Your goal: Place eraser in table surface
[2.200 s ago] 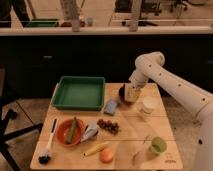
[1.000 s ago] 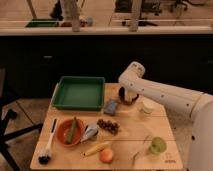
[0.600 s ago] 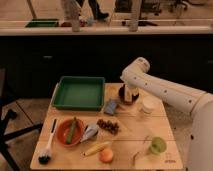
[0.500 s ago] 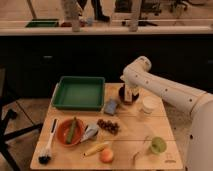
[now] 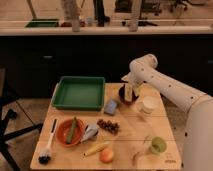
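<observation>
The table surface (image 5: 127, 137) is a light wood tabletop with thin seams. A small blue-grey rectangular block (image 5: 110, 106), which looks like the eraser, lies flat on it just right of the green tray (image 5: 79, 92). My gripper (image 5: 128, 93) points down over a dark round bowl (image 5: 128, 98) at the table's back right. It is a short way right of the block and apart from it. The white arm reaches in from the right.
A white cup (image 5: 147, 105) stands right of the dark bowl. Nearer the front are grapes (image 5: 108, 126), a red bowl (image 5: 70, 132) with a green item, a metal piece (image 5: 90, 132), a brush (image 5: 47, 149), a banana (image 5: 96, 148), an orange fruit (image 5: 106, 156), a wooden spoon (image 5: 140, 153) and a green cup (image 5: 158, 145).
The arm's elbow has swung slightly right and up. The gripper has stayed over the dark bowl. The blue-grey block has not moved.
</observation>
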Robot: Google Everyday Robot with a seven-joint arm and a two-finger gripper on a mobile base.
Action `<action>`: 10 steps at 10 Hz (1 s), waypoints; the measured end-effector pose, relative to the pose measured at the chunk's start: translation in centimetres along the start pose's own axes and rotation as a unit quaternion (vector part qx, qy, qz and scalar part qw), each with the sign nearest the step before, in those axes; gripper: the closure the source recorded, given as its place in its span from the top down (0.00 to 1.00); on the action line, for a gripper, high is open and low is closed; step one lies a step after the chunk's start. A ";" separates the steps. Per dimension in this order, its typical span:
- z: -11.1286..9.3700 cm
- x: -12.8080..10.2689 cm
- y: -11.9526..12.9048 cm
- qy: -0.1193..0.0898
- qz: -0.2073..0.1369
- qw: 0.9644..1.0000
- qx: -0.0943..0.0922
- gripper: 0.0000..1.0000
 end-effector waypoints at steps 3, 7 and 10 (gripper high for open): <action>0.9 -0.6 -0.3 -0.029 -0.004 1.000 0.000 0.80; 1.3 -0.9 -1.0 -0.057 -0.005 0.998 0.006 0.72; 1.7 -0.7 -1.0 -0.068 -0.009 0.998 0.003 0.52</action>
